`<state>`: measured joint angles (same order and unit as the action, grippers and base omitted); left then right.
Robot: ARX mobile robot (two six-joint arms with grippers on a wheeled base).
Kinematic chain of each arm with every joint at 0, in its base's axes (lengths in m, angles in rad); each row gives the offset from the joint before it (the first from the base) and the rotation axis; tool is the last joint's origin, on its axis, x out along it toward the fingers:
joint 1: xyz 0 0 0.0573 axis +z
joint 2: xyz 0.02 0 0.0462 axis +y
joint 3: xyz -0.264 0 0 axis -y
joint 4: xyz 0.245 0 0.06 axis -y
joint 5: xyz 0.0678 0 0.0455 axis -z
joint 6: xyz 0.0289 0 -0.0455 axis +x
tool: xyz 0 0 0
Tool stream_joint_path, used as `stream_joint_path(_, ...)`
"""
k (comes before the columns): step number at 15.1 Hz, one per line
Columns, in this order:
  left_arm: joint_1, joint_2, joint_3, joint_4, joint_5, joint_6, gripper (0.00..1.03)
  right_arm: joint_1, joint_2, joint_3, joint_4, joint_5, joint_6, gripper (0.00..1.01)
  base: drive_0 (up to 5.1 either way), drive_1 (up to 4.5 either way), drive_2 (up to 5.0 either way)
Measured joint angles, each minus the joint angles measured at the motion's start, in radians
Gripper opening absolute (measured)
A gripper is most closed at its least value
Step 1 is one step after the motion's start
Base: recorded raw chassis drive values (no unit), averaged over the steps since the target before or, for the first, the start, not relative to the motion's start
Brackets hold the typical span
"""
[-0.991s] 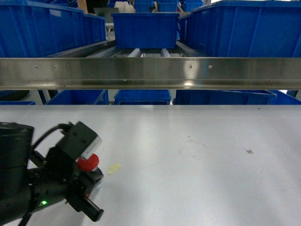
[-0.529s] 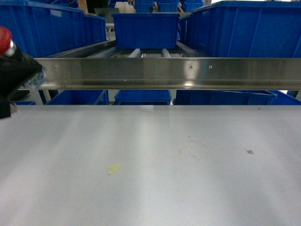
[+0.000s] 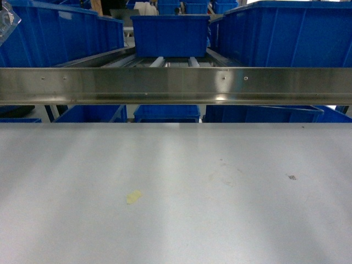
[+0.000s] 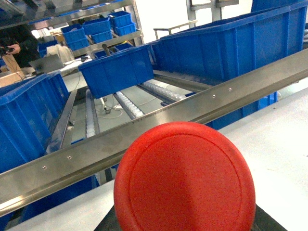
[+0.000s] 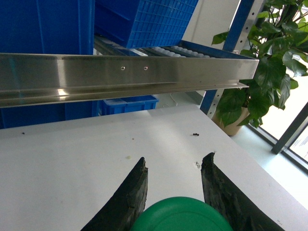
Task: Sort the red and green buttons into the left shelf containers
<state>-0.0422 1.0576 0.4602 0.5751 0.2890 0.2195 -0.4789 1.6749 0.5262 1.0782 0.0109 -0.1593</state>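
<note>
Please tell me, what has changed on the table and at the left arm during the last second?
The left arm lifted the red button off the table and carried it up and to the left, out of the head view. The wrist view shows the button before the steel rail. The yellowish scrap, rail and blue bins stayed put.

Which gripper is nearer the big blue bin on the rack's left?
Left. The left gripper, holding the red button, sits just before the rail near that bin; the right gripper, with the green button, hovers at the rack's far right end.
</note>
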Motion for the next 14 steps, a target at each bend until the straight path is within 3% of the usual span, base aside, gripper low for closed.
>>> stream_joint_path(14,0.0,-0.001,0.0,0.001,0.0,0.0,0.24,-0.006,0.005,-0.001,0.001,0.0,0.0,0.31,0.0,0.0,0.0)
